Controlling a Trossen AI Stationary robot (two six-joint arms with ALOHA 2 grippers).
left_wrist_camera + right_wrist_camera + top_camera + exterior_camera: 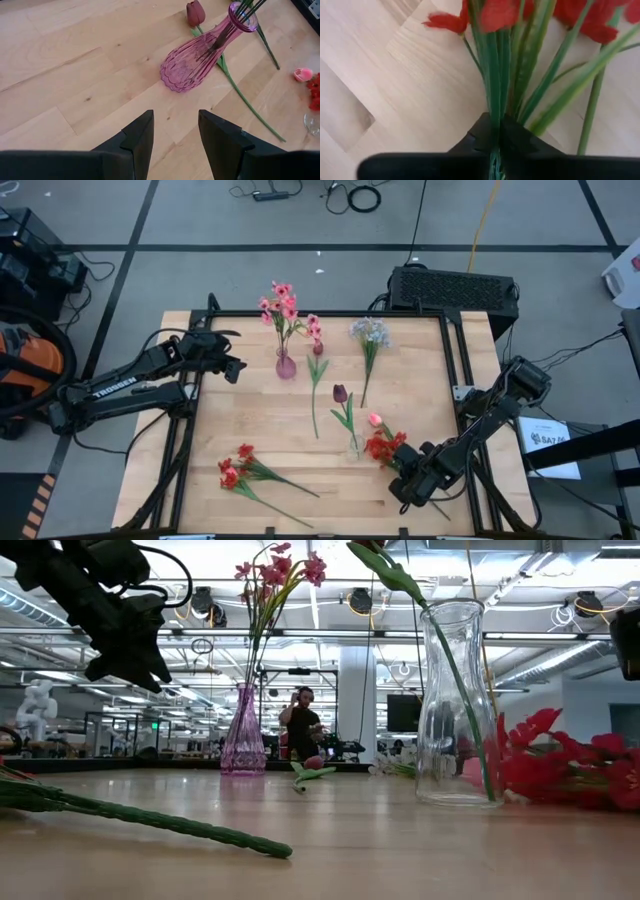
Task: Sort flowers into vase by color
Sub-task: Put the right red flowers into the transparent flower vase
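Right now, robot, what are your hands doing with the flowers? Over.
Right gripper shut on red flowers beside clear vase. Left gripper open, above the table near pink vase. Nothing blocking.

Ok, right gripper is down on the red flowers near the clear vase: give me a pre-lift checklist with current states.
1. Right gripper shut on the red flower stems: ok.
2. Whole bunch caught, not only a few stems: cannot tell.
3. Clear vase upright, one maroon tulip in it: ok.
4. Room beside the clear vase for the lift: not ok, red heads crowd it.
5. Left gripper open, away by the pink vase: ok.
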